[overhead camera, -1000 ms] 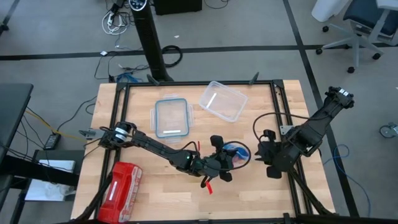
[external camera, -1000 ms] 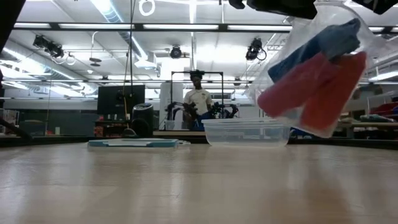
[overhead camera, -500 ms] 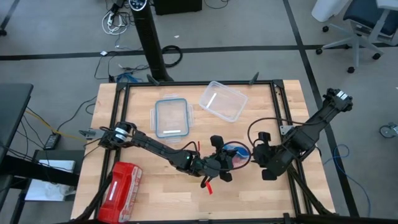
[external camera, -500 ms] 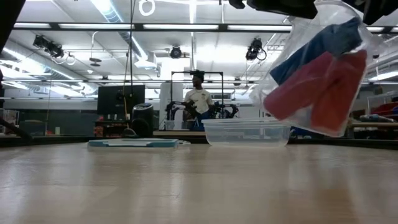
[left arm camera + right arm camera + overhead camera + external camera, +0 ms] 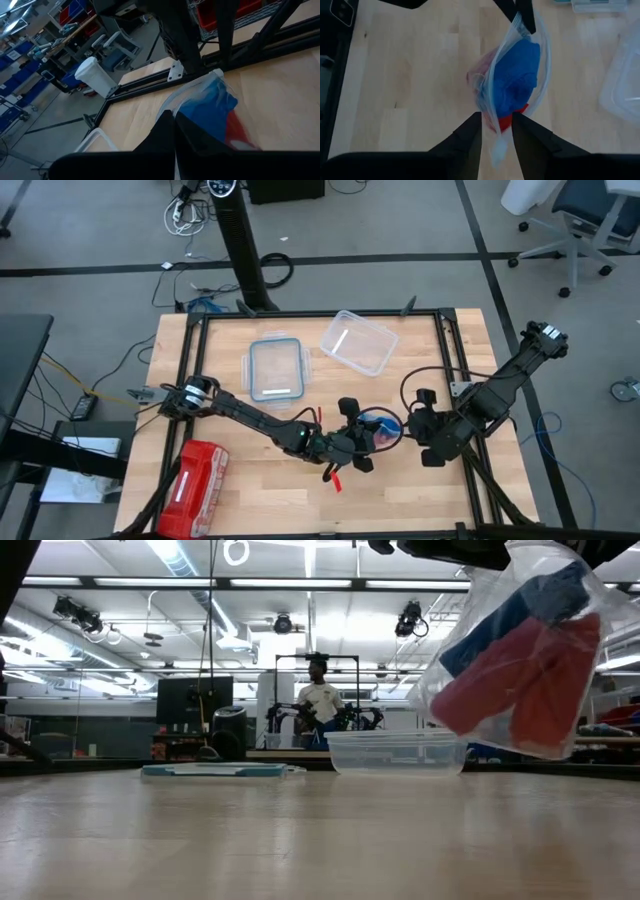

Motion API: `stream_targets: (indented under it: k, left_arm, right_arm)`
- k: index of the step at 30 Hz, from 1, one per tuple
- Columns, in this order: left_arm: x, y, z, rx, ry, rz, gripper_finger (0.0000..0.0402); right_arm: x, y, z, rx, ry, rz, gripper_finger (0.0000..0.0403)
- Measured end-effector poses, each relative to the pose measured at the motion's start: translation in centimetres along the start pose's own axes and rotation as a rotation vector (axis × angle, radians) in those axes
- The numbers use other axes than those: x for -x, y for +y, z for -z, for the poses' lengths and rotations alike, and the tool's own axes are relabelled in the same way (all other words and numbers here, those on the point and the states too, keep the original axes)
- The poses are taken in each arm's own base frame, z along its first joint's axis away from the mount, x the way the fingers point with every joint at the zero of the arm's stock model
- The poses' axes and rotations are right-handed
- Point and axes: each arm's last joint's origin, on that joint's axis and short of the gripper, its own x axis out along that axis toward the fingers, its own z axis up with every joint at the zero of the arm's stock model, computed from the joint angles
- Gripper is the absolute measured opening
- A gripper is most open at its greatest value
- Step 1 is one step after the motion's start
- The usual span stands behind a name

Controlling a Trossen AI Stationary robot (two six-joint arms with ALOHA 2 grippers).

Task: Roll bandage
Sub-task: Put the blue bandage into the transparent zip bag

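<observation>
The bright blue fabric bandage (image 5: pixel 516 75) sits inside a clear plastic zip bag (image 5: pixel 540 65), above smaller red-pink fabric rolls (image 5: pixel 510 690). The bag hangs clear of the light wooden surface (image 5: pixel 250 490). The left tool (image 5: pixel 358 432), fingers pressed together, pinches one edge of the bag's mouth. The right tool (image 5: pixel 496 131) has its fingers partly spread around the opposite edge of the bag; whether they grip it cannot be told. A clear plastic container (image 5: pixel 358 342) rests farther back.
</observation>
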Motion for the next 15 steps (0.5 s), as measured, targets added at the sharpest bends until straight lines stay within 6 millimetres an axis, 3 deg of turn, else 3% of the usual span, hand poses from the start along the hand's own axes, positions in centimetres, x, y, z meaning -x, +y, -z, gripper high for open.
stream_targets:
  k: [15]
  left_arm:
    - [0.0,0.1,-0.2,0.019,-0.017,-0.007,0.0000]
  right_arm:
    - [-2.7,0.6,1.2,0.029,-0.001,0.003,0.0090]
